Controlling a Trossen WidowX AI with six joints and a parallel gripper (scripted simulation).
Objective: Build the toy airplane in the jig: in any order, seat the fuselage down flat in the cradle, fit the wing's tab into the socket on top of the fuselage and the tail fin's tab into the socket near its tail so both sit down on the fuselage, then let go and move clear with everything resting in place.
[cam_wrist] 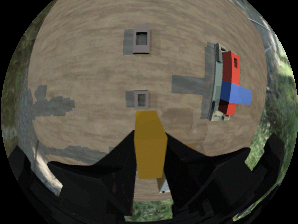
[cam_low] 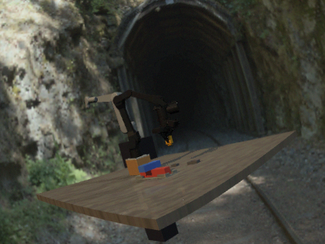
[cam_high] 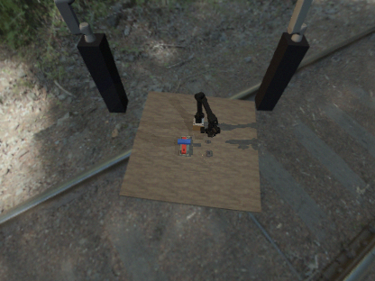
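Across the brown wooden tabletop (cam_high: 158,180) (cam_low: 98,203) (cam_wrist: 90,65), see the grey-green jig cradle (cam_high: 187,155) (cam_low: 166,177) (cam_wrist: 217,82) supporting the red block fuselage (cam_high: 184,149) (cam_low: 160,172) (cam_wrist: 228,70), crossed on top by the blue bar wing (cam_high: 184,141) (cam_low: 150,166) (cam_wrist: 240,94), apparently seated. Above, pinched between the black gripper's (cam_high: 211,133) (cam_low: 168,137) (cam_wrist: 151,140) fingers: the yellow tail fin (cam_low: 169,141) (cam_wrist: 150,145), probably lifted for carrying to the dark tail socket, not yet filled. Next, likely align its tab.

The yellow tail fin's (cam_low: 169,141) (cam_wrist: 150,145) tab — too small to tell.
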